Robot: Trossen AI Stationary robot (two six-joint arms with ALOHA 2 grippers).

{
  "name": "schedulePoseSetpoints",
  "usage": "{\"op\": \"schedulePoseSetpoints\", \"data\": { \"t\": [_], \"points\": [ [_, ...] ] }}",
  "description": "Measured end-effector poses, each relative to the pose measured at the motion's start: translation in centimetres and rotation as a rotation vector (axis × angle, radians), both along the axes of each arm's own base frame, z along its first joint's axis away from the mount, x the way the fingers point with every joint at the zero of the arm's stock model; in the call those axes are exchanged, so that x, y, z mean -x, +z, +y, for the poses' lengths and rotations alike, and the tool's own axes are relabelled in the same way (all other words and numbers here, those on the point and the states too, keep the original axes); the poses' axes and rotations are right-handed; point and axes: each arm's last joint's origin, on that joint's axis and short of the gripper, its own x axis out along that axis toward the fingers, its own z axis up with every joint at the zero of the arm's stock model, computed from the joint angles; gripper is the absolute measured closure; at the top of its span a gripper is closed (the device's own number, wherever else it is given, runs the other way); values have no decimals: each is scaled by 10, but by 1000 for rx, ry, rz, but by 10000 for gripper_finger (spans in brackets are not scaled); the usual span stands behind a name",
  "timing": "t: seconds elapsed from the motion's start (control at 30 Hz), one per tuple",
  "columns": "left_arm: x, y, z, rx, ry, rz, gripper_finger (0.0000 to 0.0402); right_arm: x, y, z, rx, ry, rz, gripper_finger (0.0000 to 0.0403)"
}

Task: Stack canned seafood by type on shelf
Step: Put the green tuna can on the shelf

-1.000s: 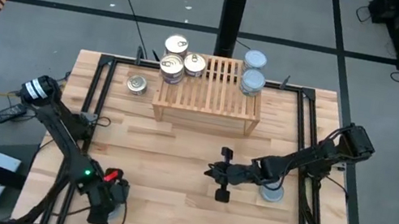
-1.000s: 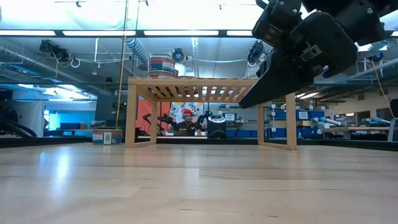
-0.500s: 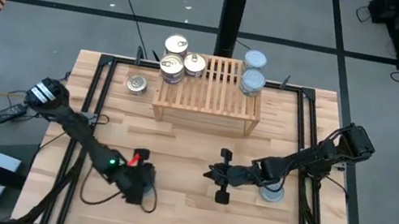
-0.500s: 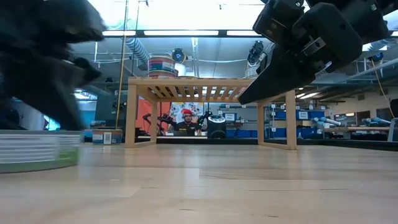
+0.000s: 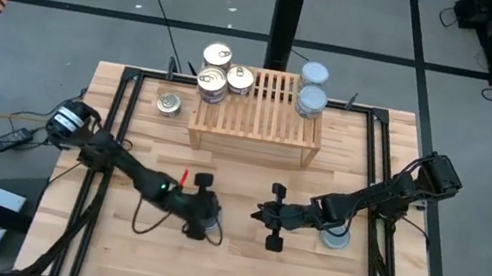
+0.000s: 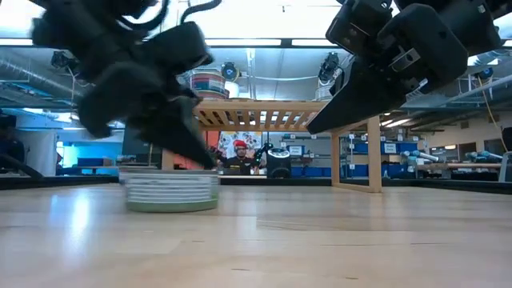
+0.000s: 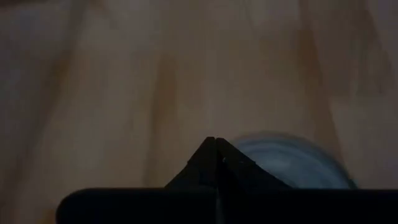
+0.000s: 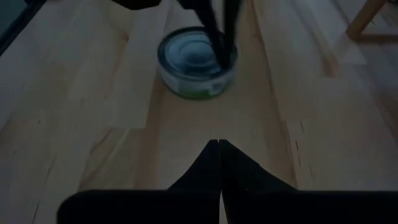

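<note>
A tin of canned seafood with a pale blue lid (image 8: 196, 62) stands flat on the table near its middle (image 6: 170, 190). My left gripper (image 5: 210, 217) is shut and sits at this tin (image 7: 292, 171). My right gripper (image 5: 260, 212) is shut and hangs above the bare table a little to the tin's right, touching nothing. The shelf (image 5: 253, 124) stands at the far edge. On its left end are gold-lidded tins (image 5: 212, 83). On its right end are blue-lidded tins (image 5: 311, 99). My left gripper touches the blue-lidded tin with its shut fingertips (image 8: 219, 38), which come down on the lid near its rim (image 8: 229, 57). The fingers slant down from the table's left. The tin stays upright with its bottom on the table.
One gold-lidded tin (image 5: 168, 103) sits on the table left of the shelf. Another blue-lidded tin (image 5: 336, 239) lies on the table under my right arm. A black post (image 5: 287, 13) rises behind the shelf. A black frame (image 5: 118, 116) runs along the table's edges.
My left gripper has swept from the near left corner toward the table's middle, turning as it went and staying shut. The blue-lidded tin has slid along the table with it, upright, toward the right.
</note>
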Motion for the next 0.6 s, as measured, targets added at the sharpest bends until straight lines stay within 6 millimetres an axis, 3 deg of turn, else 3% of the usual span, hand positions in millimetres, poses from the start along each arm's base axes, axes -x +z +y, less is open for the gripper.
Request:
{"op": "schedulePoseSetpoints", "data": {
  "t": [0.33, 0.47, 0.6],
  "points": [
    [-38, -8, 32, -1, 66, -236, 400, 1, -1, 0, 14, 7, 15, 394],
    [-35, 17, 31, -11, 34, -308, 400, 1, -1, 0, -10, -11, 14, 394],
    [-16, 40, 23, 18, -19, -368, 400, 2, -1, 2, -53, -33, 14, 394]
  ]
}}
